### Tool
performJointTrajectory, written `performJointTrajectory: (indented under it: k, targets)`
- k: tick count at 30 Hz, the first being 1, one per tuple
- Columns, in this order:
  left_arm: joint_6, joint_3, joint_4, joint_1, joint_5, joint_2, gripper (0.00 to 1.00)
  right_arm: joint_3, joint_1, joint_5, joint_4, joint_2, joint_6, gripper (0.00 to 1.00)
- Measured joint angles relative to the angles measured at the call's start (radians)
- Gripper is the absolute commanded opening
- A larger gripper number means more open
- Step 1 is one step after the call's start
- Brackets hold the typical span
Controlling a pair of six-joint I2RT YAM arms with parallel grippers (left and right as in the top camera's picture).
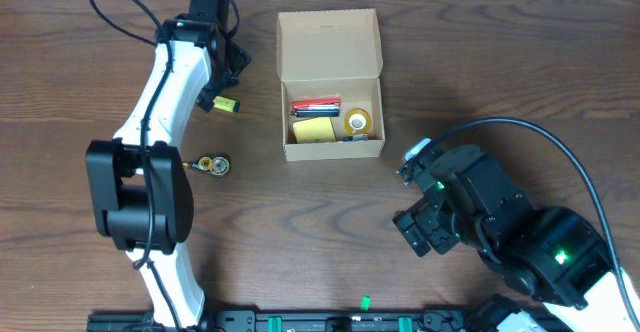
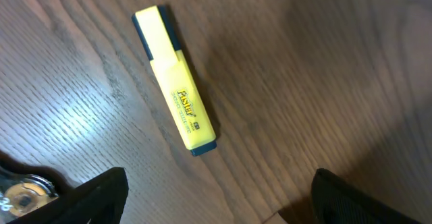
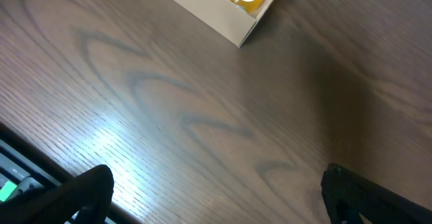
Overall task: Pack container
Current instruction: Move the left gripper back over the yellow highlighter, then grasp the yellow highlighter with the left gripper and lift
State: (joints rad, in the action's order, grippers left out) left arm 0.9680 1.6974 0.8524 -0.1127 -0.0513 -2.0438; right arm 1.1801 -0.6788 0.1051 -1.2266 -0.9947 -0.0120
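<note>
Two arms in view, and both claws are spread wide with nothing in them. Your left gripper [image 2: 219, 197] hangs over the wooden table [image 1: 500, 52] left of the box. From its wrist camera you can see a yellow highlighter [image 2: 177, 82] lying flat on the wood ahead of the fingertips [image 2: 101, 190], not between them and not touching them. From overhead, that same highlighter sits just below the left claw.

Your right gripper [image 3: 219, 200] is also fully apart. It's over bare wood to the lower right of the container [image 1: 330, 82], well clear of it, with only the box's near corner showing at the top of its wrist view.

The container itself sits around the middle of the table, toward the far side, between your two arms. Its flap lid is folded back and open. Inside there's a yellow pad [image 1: 313, 130] at the front left, a red pen and a dark one behind it, and a roll of tape [image 1: 358, 122] on the right.

One small round thing [image 1: 212, 165] lies loose on the table beside the left arm. I can't tell what it is.
</note>
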Motion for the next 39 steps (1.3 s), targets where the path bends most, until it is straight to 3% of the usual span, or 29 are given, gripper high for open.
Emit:
performJointTrajectory:
  k: [16,21,39]
  targets:
    - [0.031,0.0,-0.003,0.016,-0.011,-0.093,0.88,0.0,0.0,0.0,0.0,0.0,0.0,0.99]
    - [0.031,0.0,-0.083,0.048,-0.006,-0.101,0.87,0.0,0.0,0.0,0.0,0.0,0.0,0.99]
    - [0.056,-0.078,-0.173,0.079,0.045,-0.146,0.77,0.0,0.0,0.0,0.0,0.0,0.0,0.99]
